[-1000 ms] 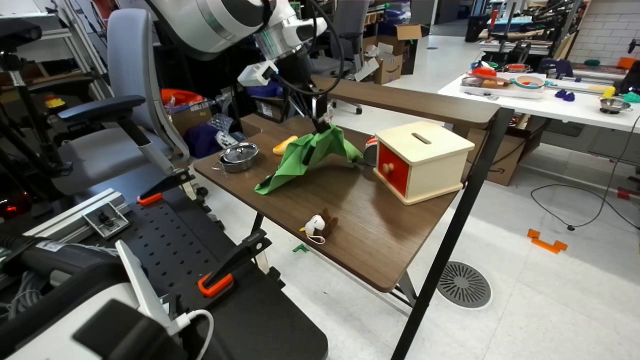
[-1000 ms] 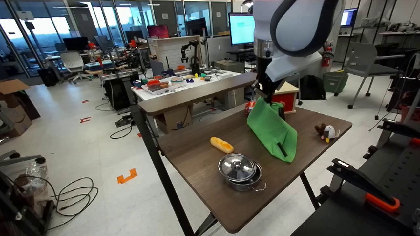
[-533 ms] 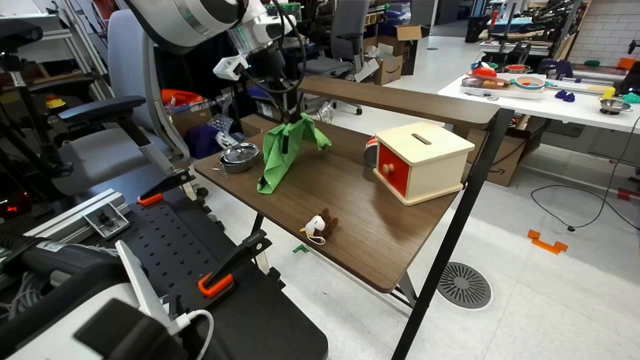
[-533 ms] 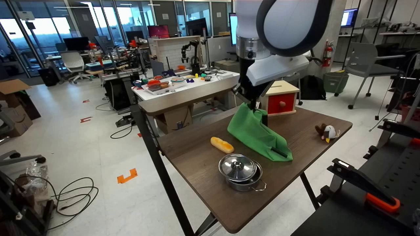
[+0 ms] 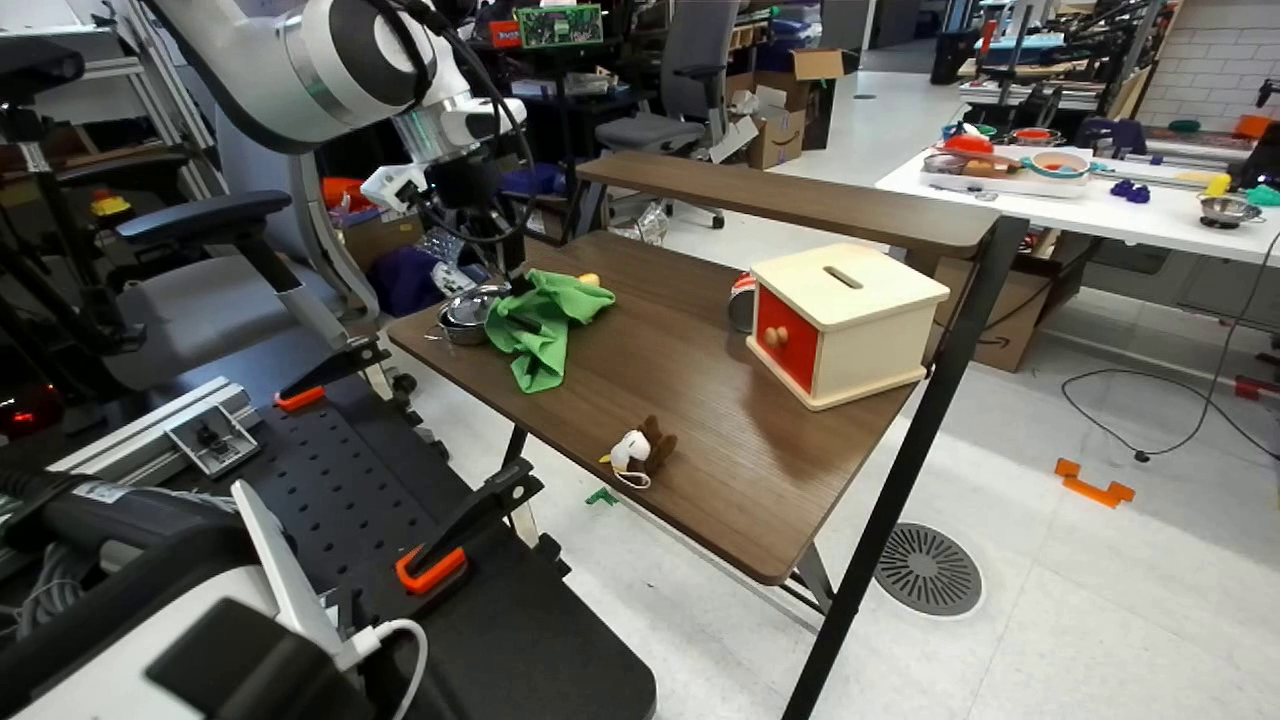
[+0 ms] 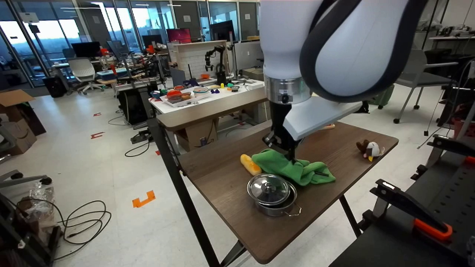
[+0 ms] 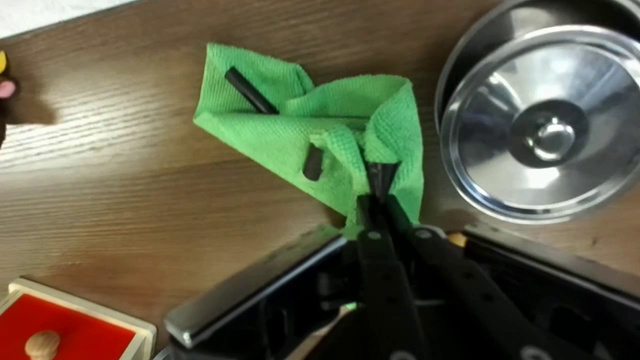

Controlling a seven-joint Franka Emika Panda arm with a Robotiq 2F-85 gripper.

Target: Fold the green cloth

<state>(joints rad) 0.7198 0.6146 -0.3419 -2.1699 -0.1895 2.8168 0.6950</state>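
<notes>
White-and-black jointed robot arm (image 5: 340,75) extends from upper L of an ext. view, sloping down, white block (image 5: 393,187) mounted at wrist, wrist bent so tool (image 7: 379,200) pts approx. straight down, low over brown wood-grain tabletop (image 5: 700,380). Fingers (image 7: 384,280) pressed tog. on a bunched bit of bright green ribbed-fabric cloth (image 7: 270,140), pinching it per wrist cam. Cloth crumpled in low folds on tabletop, black strips (image 7: 250,90) showing on it, just beside round shiny steel pot (image 6: 272,212) w/ narrow gap betw.; round steel lid (image 6: 267,189) sits off-centre on pot. Yellow-orange loaf-shaped item (image 6: 250,165) at cloth's end, contact unclear. Also on tabletop: pale wooden box (image 5: 885,340) w/ red front + wooden knob (image 7: 42,345), red-and-grey cyl. can (image 5: 741,302) just beside it, small brown-and-white plush bird (image 5: 640,452) nr. edge. Raised brown shelf (image 5: 800,205) runs along one side. Room: black perforated bench (image 5: 345,480) w/ black-and-orange clamps (image 5: 430,572), long white table (image 5: 1120,215), grey office chair (image 5: 692,50), cardboard boxes (image 5: 780,135), pale floor (image 5: 1150,600) w/ round grey vent (image 5: 928,570), glazed wall (image 6: 147,16) beyond.
</notes>
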